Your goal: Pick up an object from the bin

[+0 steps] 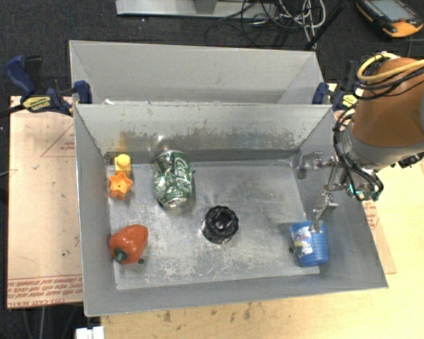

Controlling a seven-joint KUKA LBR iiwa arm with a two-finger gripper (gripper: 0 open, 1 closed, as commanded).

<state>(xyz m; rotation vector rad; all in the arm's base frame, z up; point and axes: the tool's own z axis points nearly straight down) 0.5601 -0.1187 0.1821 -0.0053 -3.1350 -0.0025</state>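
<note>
gripper (318, 219) above blue packet (311, 247), long axis pointing front-to-back.

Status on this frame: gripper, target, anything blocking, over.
Gripper low at the right side of the bin, just over the blue packet. Packet lies by the near right corner. Nothing in the way; black round piece sits apart, mid-bin.

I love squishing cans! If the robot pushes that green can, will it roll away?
Probably just a wobble: the green can looks dented and crumpled, so it likely won't roll smoothly. Lying on its side on the metal bin floor, it may slide instead. Being crushed already, it probably squashes easily.
</note>
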